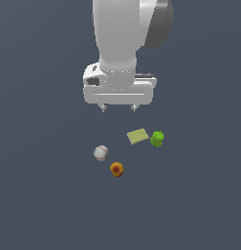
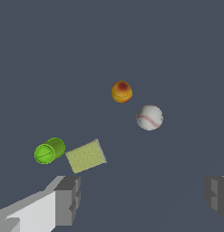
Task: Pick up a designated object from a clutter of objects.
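End effector (image 1: 118, 107) hovers spread above white baseball (image 1: 101, 153)

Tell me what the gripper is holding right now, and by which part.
Nothing. The gripper is open and above the surface; the baseball lies untouched below.

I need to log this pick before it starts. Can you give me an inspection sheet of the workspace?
Surface: plain dark grey floor, no marks seen.
Job's thing: white baseball with red stitching, lying free, close beside the orange-red ball; the wrist view shows a gap between them.
Clutter: orange-red ball; flat yellow-green pad; bright green piece right beside the pad, looks cylindrical in the wrist view.
Grippers: tool raised above the items, jaws apart, holding nothing.
Cables: nothing seen.
Surroundings: nothing seen beyond the arm and floor.
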Available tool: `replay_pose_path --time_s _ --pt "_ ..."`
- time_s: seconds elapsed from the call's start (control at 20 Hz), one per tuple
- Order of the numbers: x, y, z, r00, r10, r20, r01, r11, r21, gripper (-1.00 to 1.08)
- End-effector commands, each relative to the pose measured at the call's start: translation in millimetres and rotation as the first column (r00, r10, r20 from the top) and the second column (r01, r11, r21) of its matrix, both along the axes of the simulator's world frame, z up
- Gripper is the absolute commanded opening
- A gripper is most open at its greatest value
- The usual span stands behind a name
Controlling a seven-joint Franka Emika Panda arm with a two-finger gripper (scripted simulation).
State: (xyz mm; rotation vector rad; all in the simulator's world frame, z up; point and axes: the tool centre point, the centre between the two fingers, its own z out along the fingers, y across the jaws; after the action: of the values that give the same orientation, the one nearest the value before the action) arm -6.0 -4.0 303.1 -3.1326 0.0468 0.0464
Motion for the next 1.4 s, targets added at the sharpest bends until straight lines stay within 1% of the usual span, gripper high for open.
replay_pose_path --time_s 0.0,0.45,0.8,1.1,1.35 --pt "0 0 0 1.000 0.000 0.000 0.000 1.000 0.000 1.00" --pt "4 -9 12 1.000 0.011 0.021 -0.010 1.000 -0.023 1.00" --pt "5 -9 11 1.000 0.010 0.021 -0.010 1.000 -0.023 1.00" --pt "11 -15 -7 1.000 -0.001 0.021 0.001 1.000 -0.019 1.00" --pt "21 -25 -38 1.000 -0.019 0.023 0.019 1.000 -0.014 1.00"
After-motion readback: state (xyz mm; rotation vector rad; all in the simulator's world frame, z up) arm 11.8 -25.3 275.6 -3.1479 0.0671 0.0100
